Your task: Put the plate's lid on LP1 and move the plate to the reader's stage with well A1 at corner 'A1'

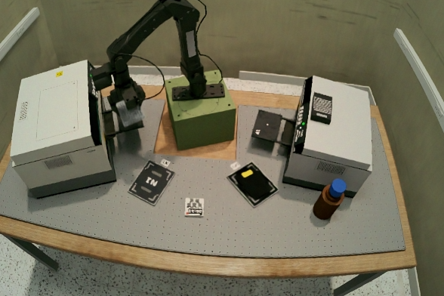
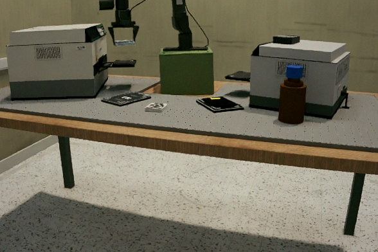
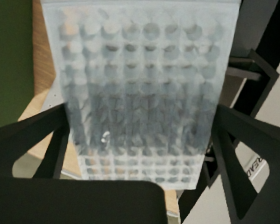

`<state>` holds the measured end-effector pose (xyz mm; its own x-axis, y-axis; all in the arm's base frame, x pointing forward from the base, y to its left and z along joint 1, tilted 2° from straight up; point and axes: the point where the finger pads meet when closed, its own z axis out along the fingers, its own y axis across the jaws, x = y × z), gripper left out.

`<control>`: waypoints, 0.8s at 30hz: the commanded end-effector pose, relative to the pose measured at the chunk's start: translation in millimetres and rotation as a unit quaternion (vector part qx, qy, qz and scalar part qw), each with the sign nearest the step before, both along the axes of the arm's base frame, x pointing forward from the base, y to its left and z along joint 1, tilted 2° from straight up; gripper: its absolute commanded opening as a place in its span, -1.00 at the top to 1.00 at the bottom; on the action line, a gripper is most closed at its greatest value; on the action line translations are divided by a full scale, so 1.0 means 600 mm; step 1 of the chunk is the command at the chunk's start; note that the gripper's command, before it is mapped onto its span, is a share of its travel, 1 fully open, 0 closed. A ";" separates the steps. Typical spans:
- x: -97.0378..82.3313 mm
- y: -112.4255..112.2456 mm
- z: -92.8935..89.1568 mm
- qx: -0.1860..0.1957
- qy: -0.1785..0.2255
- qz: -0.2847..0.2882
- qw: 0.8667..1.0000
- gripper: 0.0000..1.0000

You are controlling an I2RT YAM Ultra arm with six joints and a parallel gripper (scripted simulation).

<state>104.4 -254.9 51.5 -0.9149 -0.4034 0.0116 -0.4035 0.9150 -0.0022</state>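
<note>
The gripper (image 1: 130, 112) (image 2: 124, 42) (image 3: 140, 111) is clamped on the clear well plate (image 1: 130, 114) (image 2: 124, 43) (image 3: 141, 90), with 1 finger against each of 2 opposite sides. Taking the green block (image 1: 204, 128) (image 2: 186, 72) (image 3: 10, 75) as the landmark, the plate is in the air to its left in the top view, over the reader's stage (image 1: 135, 127) (image 2: 125, 63). The exterior view shows a gap between plate and stage, so the plate is not seated. The wrist view shows rows of round wells, with no lid on them.

The arm (image 1: 190, 43) (image 2: 179, 0) stands on top of the green block. The reader (image 1: 57, 113) (image 2: 51, 67) is left of the block, beyond its stage. To the block's right are the dispenser's stage (image 1: 267, 126) (image 2: 238, 75), which holds no plate, and the dispenser (image 1: 340, 124) (image 2: 299, 49), with a small black box (image 1: 322, 107) (image 2: 286, 39) on top.

In front of the block, on the desk (image 1: 211, 262) (image 2: 180, 138), are the N1 mat (image 1: 152, 181) (image 2: 124, 99) to the left, a white card (image 1: 194, 208) (image 2: 156, 107), and the black lid (image 1: 257, 186) (image 2: 222, 104) with 1 yellow patch to the right. The capped bottle (image 1: 328, 204) (image 2: 292, 103) stands upright, farther right of the block.
</note>
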 end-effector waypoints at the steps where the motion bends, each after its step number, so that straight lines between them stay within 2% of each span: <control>1: 0.004 -0.017 0.033 -0.024 -0.020 -0.014 0.999 -0.72; 5: -0.013 -0.024 0.035 -0.025 -0.019 -0.012 0.999 -0.72; 12: -0.044 -0.033 0.037 -0.026 -0.019 -0.060 0.998 -0.72; 15: -0.057 -0.037 0.038 -0.026 -0.019 -0.061 0.998 -0.72; 17: -0.057 -0.037 0.038 -0.026 -0.019 -0.061 0.998 -0.72; 24: -0.088 -0.043 0.040 -0.027 -0.018 -0.108 0.994 -0.72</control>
<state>53.5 -269.2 55.6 -0.9740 -0.2264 0.0095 -0.2264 0.9740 -0.0044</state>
